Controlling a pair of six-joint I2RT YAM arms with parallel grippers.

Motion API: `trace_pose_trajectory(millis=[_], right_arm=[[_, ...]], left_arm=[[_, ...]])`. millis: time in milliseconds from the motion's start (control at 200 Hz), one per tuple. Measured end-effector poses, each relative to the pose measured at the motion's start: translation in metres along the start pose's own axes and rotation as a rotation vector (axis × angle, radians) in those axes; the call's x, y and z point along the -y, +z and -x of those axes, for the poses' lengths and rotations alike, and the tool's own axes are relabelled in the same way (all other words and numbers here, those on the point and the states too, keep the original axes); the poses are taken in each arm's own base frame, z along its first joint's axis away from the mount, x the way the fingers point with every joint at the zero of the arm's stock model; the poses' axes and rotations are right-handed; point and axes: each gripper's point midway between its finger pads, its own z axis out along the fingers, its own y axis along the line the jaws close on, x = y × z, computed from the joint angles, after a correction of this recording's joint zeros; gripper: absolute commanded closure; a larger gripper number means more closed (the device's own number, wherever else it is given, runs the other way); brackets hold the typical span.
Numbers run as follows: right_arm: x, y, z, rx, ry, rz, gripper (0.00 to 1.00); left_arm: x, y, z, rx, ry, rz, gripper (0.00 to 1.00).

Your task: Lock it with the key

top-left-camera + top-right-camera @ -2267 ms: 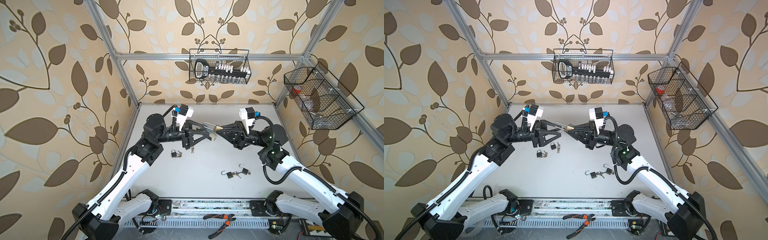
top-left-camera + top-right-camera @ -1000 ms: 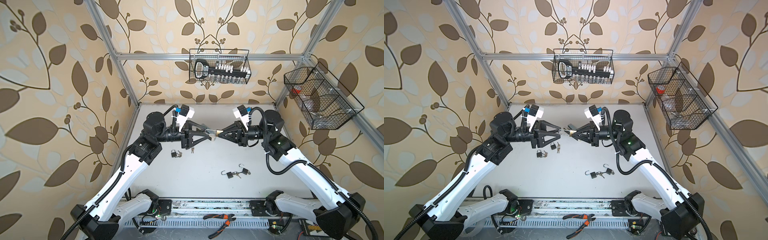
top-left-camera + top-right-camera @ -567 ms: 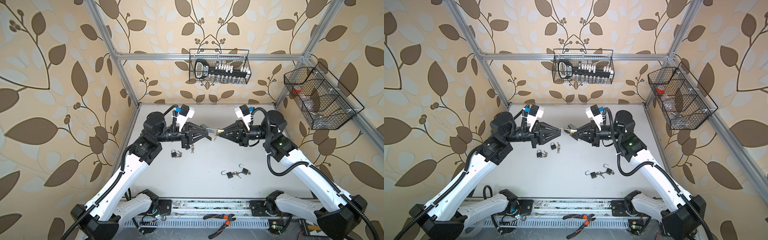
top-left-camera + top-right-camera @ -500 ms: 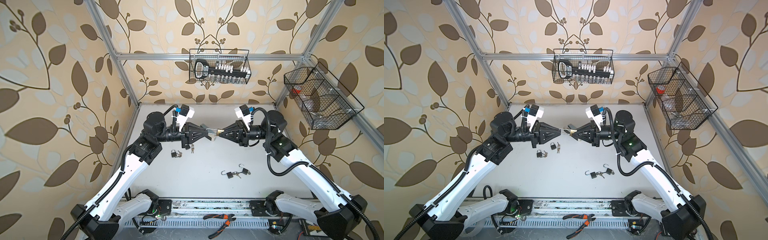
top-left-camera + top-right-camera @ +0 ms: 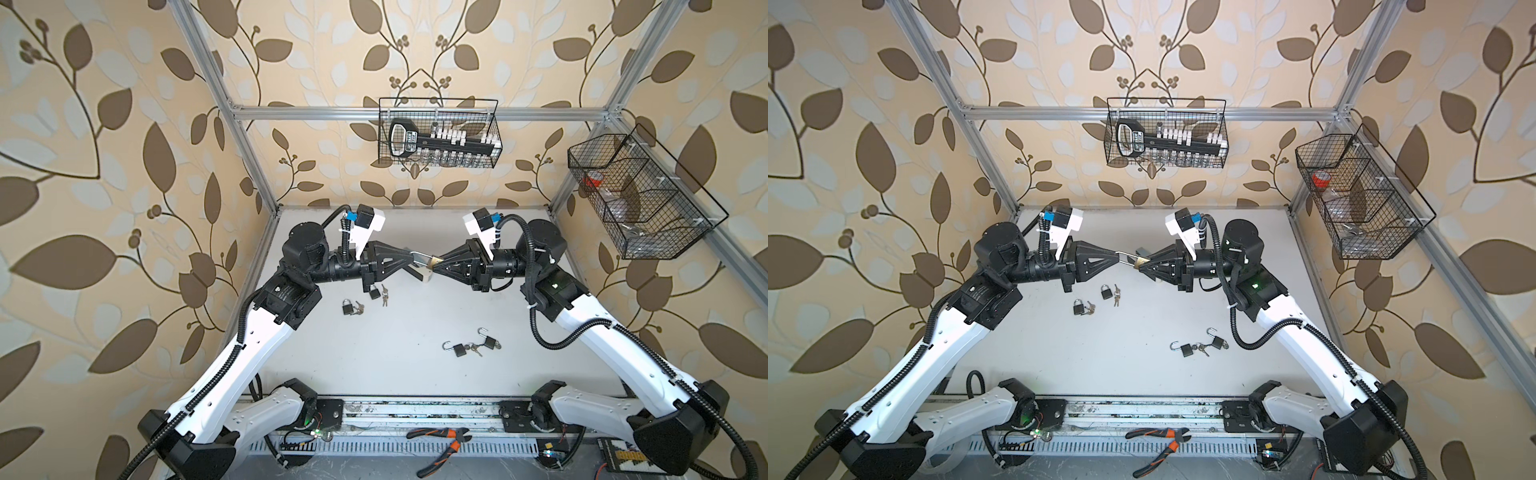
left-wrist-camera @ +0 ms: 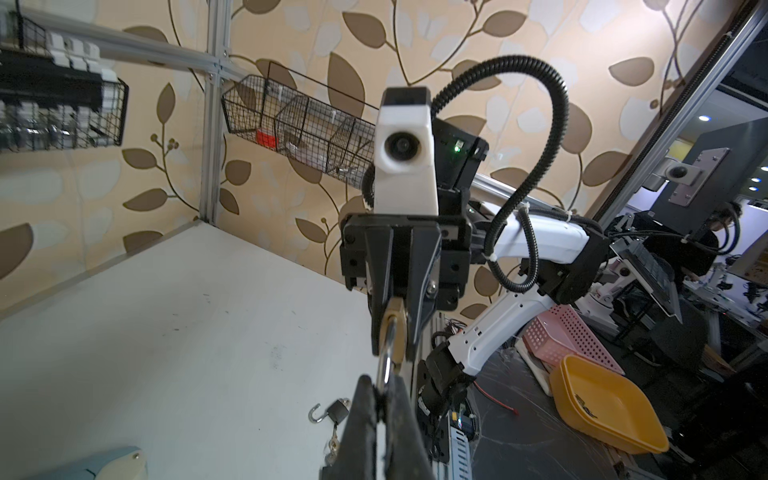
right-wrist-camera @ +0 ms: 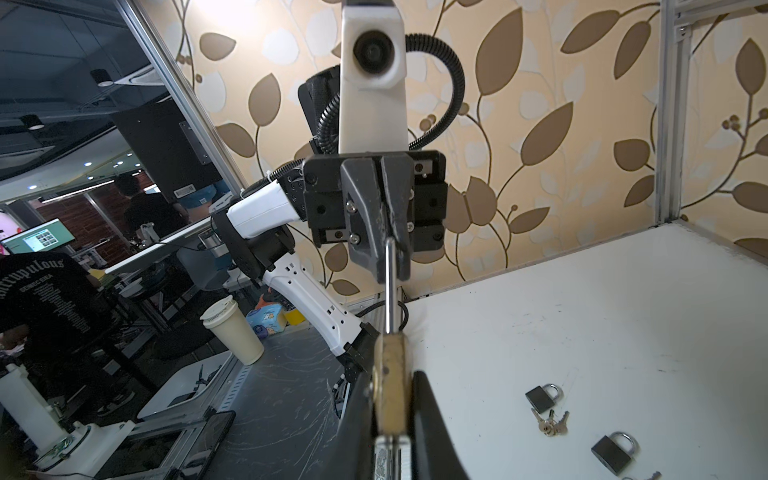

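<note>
Clearly, the small brass padlock point(image 5: 433, 261) is in the air above the back-middle of the white table point(image 5: 395, 374), held from two sides. The right jaws are clamped on its body and the left jaws are together on its silver shackle point(image 5: 419, 256) — probably so that one arm can press the shackle home. Whether a key sits in it, I cannot tell. At 7 o'clock from it lie two closed dark padlocks point(image 5: 347, 307) with keys, and at 5 o'clock two open dark padlocks point(image 5: 459, 350) — both well apart, so nothing blocks the work.
</note>
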Motion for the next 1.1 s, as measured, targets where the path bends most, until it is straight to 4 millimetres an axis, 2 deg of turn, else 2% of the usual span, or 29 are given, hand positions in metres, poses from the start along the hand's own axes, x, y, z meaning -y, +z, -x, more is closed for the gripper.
trace_pose_trajectory(millis=[110, 240, 335, 445, 690, 805, 860, 895, 980, 1100], right_arm=[[-0.006, 0.009, -0.002, -0.003, -0.012, 0.032, 1.00], [-0.006, 0.004, 0.001, 0.026, -0.038, 0.011, 1.00], [-0.006, -0.005, 0.002, 0.056, -0.050, -0.021, 1.00], [-0.002, -0.015, 0.003, 0.089, -0.053, -0.065, 1.00], [-0.004, -0.021, 0.012, 0.129, -0.064, -0.077, 1.00], [-0.004, -0.021, 0.015, 0.139, -0.063, -0.084, 1.00], [-0.002, -0.022, 0.017, 0.139, -0.061, -0.095, 1.00], [-0.001, -0.021, 0.018, 0.133, -0.059, -0.099, 1.00], [0.001, -0.020, 0.019, 0.111, -0.056, -0.107, 1.00], [0.002, -0.019, 0.010, 0.067, -0.039, -0.110, 1.00]], left_arm=[[0.006, 0.003, 0.012, 0.037, 0.045, 0.002, 1.00], [0.010, 0.001, 0.014, 0.053, 0.074, 0.023, 1.00], [0.011, -0.001, 0.011, 0.047, 0.073, 0.021, 1.00], [0.004, -0.002, 0.000, 0.024, 0.045, 0.022, 1.00], [0.004, -0.002, -0.006, 0.006, 0.022, 0.001, 1.00], [0.005, -0.003, -0.010, -0.008, 0.015, -0.014, 0.51], [0.004, -0.003, -0.016, -0.027, -0.005, -0.013, 0.35], [0.003, -0.002, -0.020, -0.036, -0.014, -0.009, 0.30], [-0.001, -0.003, -0.026, -0.053, -0.033, 0.009, 0.26], [-0.001, -0.005, -0.028, -0.062, -0.024, 0.016, 0.19]])
